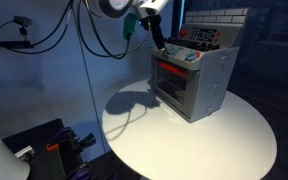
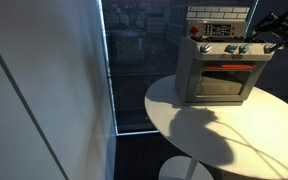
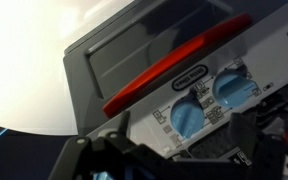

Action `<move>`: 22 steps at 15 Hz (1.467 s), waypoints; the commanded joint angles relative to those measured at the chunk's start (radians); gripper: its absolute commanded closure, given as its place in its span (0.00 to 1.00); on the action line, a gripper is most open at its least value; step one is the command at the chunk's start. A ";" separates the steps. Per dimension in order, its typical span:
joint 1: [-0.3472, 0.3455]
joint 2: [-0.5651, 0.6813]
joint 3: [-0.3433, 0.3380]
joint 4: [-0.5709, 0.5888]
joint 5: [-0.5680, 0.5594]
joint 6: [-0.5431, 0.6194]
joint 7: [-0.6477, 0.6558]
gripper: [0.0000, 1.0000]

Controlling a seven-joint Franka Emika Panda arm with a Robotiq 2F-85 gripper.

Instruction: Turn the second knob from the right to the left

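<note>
A grey toy oven (image 1: 194,85) with a red door handle stands on a round white table (image 1: 234,140); it also shows in an exterior view (image 2: 219,75). A row of blue knobs (image 1: 184,56) runs above its door (image 2: 229,48). In the wrist view two blue knobs are close up, one (image 3: 189,115) directly ahead and another (image 3: 234,88) beside it. My gripper (image 3: 184,128) hovers just in front of the knob row with its dark fingers spread to either side, touching nothing. In the exterior views it sits at the oven's upper front edge (image 1: 159,40) (image 2: 274,35).
A red oven door handle (image 3: 174,65) runs above the knobs in the wrist view. The table edge (image 2: 184,130) drops off toward a dark window wall. Cables (image 1: 94,40) hang behind the arm. Dark equipment stands on the floor (image 1: 44,145).
</note>
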 commanded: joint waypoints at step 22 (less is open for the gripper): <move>0.018 0.131 0.011 0.128 0.089 0.117 0.010 0.00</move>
